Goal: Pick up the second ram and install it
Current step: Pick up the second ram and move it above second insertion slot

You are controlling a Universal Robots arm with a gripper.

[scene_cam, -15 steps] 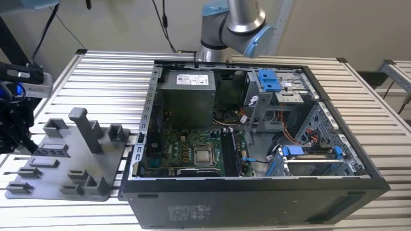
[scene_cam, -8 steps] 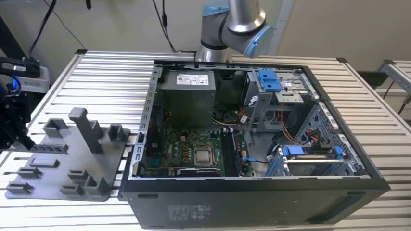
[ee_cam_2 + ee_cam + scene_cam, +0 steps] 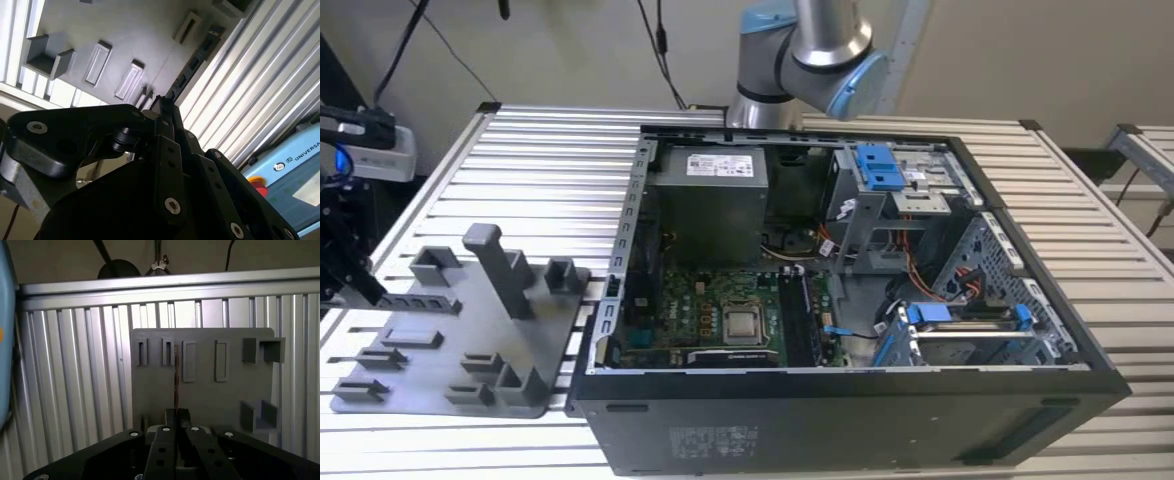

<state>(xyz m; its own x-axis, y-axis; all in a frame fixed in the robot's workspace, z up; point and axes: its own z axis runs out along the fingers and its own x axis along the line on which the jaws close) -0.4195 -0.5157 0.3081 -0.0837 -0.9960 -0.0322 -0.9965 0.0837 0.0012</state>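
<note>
Plainly, the claw (image 3: 177, 415) is pinched shut on the second ram (image 3: 176, 382), which we see edge-on in the first wrist view as a thin dark line running from the fingertips out over the grey tray (image 3: 150, 390). In the second wrist view the same stick (image 3: 192, 62) reaches away from the claw (image 3: 162, 102) toward the tray's pockets. We cannot tell whether its far end is clear of a pocket or sits in one. We judge the grip the weak point: the stick is held near its middle only, so it could swivel or slip in the pinch. A crooked pull could also jam it against a pocket wall and drag the tray along the counter (image 3: 520, 180). The tray's other pockets that we can see look empty. Just beside the tray, toward the exterior view's right, the computer case (image 3: 854, 400) lies open with its green board (image 3: 707, 310) inside.
</note>
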